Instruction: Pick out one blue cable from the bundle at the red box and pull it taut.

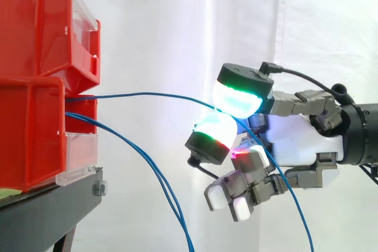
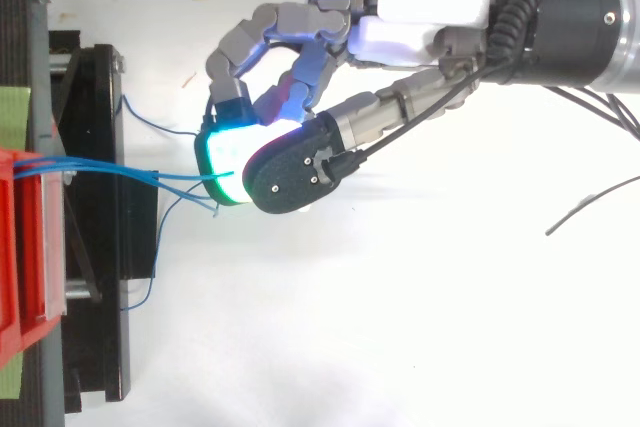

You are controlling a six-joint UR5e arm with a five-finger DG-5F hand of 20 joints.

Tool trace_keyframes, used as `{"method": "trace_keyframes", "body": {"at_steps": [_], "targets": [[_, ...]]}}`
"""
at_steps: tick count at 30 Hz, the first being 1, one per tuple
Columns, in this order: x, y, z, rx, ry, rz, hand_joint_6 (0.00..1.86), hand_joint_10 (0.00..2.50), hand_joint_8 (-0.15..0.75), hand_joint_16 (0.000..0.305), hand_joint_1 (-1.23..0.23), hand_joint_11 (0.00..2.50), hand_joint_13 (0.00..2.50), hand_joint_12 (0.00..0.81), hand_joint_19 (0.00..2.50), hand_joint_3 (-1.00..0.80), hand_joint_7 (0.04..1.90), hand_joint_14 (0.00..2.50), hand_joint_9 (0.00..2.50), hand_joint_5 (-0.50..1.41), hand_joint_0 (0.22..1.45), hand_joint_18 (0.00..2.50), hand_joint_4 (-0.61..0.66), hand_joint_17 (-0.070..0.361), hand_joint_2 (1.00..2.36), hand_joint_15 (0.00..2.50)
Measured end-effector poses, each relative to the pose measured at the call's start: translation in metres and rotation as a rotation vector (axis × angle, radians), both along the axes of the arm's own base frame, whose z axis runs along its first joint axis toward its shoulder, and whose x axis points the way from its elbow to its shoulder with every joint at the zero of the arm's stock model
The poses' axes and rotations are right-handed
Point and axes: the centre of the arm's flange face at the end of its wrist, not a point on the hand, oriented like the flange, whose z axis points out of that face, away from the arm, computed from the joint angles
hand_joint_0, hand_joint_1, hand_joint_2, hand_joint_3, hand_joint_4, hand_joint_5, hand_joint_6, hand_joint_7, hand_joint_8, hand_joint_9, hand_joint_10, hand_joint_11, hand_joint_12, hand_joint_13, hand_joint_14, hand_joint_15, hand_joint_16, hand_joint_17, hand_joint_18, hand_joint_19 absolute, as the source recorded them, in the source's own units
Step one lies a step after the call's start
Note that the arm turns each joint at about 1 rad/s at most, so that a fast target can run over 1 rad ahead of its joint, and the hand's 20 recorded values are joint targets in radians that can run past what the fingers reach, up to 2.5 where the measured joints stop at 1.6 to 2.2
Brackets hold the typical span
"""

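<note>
1 blue cable (image 1: pixel 142 94) pinched btwn hand's (image 1: pixel 295 140) green pads (image 1: pixel 236 95), right of red box (image 1: pixel 32 134), picked out but slightly bowed; others (image 1: pixel 147 169) droop, so final tautening pull prob. remains.

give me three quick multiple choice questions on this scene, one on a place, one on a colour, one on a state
1. Where does the pinched blue cable leave the red bins?
A over the top bin
B between the upper and lower bin
C from the floor

2. The pads pinching it glow:
A orange
B yellow
C green

3. The robot hand is:
A shut on the cable
B open, apart from it
C gripping a bin

Answers: B, it comes out of the gap between the stacked bins; C, both pads show green bands; A, two pads close on the cable from above and below.
</note>
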Motion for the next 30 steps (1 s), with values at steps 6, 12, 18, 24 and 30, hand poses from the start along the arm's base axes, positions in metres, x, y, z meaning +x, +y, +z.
{"method": "trace_keyframes", "body": {"at_steps": [6,12,18,24,30], "targets": [[-0.001,0.001,0.001,0.006,0.013,0.003,0.91,0.03,0.308,0.06,-0.83,0.79,0.76,0.464,0.7,-0.1,1.11,0.02,1.2,-0.12,0.65,0.65,0.02,0.135,1.03,0.49],[-0.01,0.0,0.004,0.006,0.074,0.004,0.91,0.03,0.31,0.06,-0.83,0.78,0.76,0.464,0.7,-0.1,1.12,0.02,1.2,-0.12,0.65,0.64,0.02,0.134,1.03,0.49],[-0.019,-0.001,0.012,0.0,0.121,0.004,0.91,0.03,0.313,0.06,-0.83,0.78,0.76,0.466,0.69,-0.1,1.11,0.02,1.2,-0.12,0.64,0.64,0.02,0.134,1.03,0.48],[-0.029,-0.003,0.019,-0.017,0.162,0.0,0.91,0.03,0.313,0.059,-0.83,0.77,0.77,0.473,0.7,-0.1,1.12,0.02,1.2,-0.12,0.65,0.65,0.02,0.134,1.03,0.48],[-0.053,-0.003,0.024,-0.028,0.198,-0.01,0.91,0.03,0.317,0.059,-0.83,0.79,0.78,0.478,0.7,-0.11,1.12,0.02,1.2,-0.12,0.65,0.65,0.02,0.134,1.03,0.49]]}}
